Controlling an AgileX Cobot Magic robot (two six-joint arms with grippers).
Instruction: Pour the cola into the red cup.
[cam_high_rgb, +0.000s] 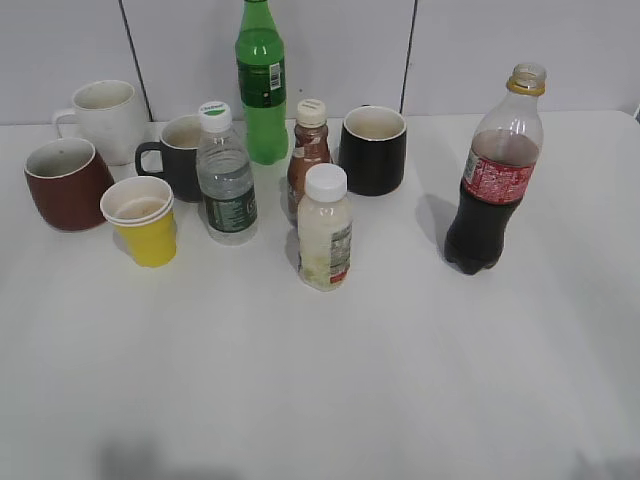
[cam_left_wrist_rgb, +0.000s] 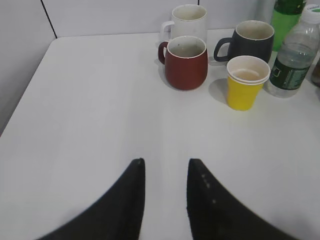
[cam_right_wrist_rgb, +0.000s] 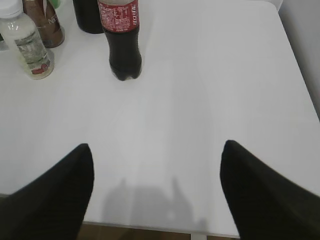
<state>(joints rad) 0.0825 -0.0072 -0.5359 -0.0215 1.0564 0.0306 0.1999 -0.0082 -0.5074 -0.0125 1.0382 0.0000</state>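
The cola bottle (cam_high_rgb: 494, 170) stands upright at the right of the table, uncapped, with a red label and yellow neck ring; it also shows in the right wrist view (cam_right_wrist_rgb: 120, 37). The red cup (cam_high_rgb: 66, 182) sits at the far left, and in the left wrist view (cam_left_wrist_rgb: 185, 62). My left gripper (cam_left_wrist_rgb: 165, 162) is open and empty over bare table, well short of the red cup. My right gripper (cam_right_wrist_rgb: 156, 150) is wide open and empty near the table's front edge, short of the cola. Neither gripper shows in the exterior view.
A white mug (cam_high_rgb: 104, 119), a black mug (cam_high_rgb: 178, 155), a yellow paper cup (cam_high_rgb: 143, 220), a water bottle (cam_high_rgb: 226, 175), a green bottle (cam_high_rgb: 261, 80), a small brown bottle (cam_high_rgb: 308, 150), a white drink bottle (cam_high_rgb: 324, 228) and another black mug (cam_high_rgb: 372, 148) stand between cup and cola.
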